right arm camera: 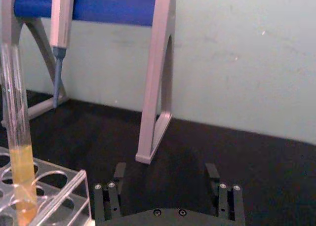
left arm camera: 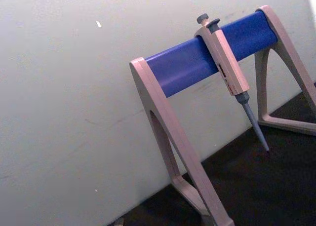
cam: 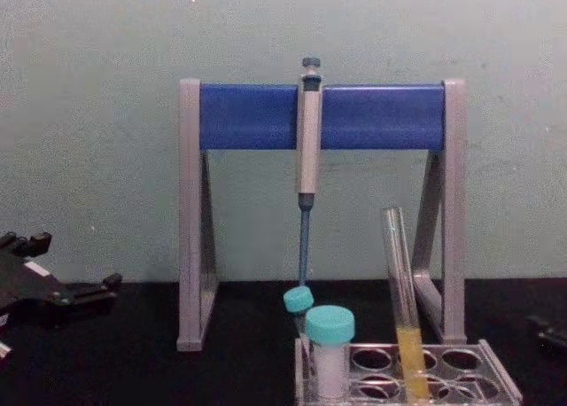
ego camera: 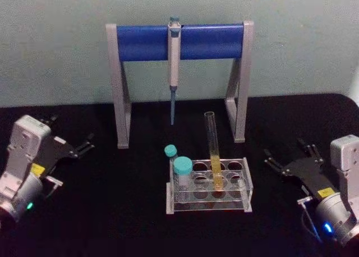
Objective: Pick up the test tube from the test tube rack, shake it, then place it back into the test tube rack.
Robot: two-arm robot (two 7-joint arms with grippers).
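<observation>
The test tube [ego camera: 213, 151] stands in the test tube rack [ego camera: 245, 188], leaning slightly, its lower part filled with yellow-orange liquid and its open mouth well above the rack's top plate. In the head view it occupies a hole near the middle of the clear rack, which sits toward the front centre of the black tabletop [ego camera: 112, 212]. Two teal-capped vials [ego camera: 183, 170] stand at the rack's left end, the nearer one holding white contents; the smaller one behind it appears to sit in the rack too, though the view is too poor to be sure.

Behind the rack, near the tabletop's back edge, a grey-legged stand [ego camera: 118, 88] with a blue crossbar [ego camera: 143, 42] carries a pipette [ego camera: 174, 66] hanging tip-down from the bar's middle.

The right gripper [ego camera: 289, 156] moves low above the tabletop near its right edge, well apart from the rack, its jaws spread apart and empty; the right wrist view shows its fingers [right arm camera: 108, 201] parted with bare tabletop between them. The left gripper [ego camera: 73, 138] is near the left edge, also well apart from the rack, holding nothing, its jaws seemingly apart.
</observation>
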